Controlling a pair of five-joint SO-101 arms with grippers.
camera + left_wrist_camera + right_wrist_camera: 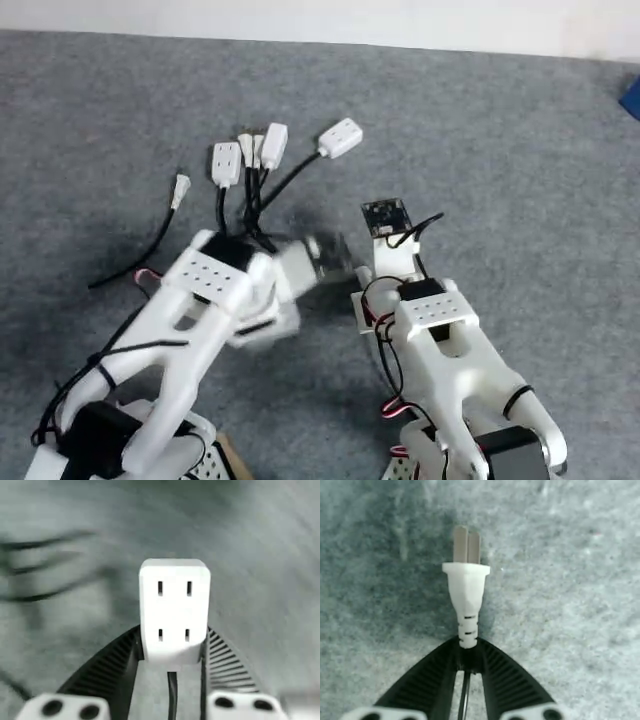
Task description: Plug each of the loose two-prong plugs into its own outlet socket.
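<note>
Your left gripper (172,652) clamped on a white outlet socket (174,600), your right gripper (466,652) pinching a two-prong plug (466,587) by its neck

The bench (520,160) is covered edge to edge in a grey, felt-like carpet with a fine mottled nap, evenly lit with only soft shadows. Along its far side runs a pale, plain strip (300,18), and a blue corner (630,98) juts in at the far right edge. A tan, cardboard-coloured corner (228,462) shows at the near edge.
</note>
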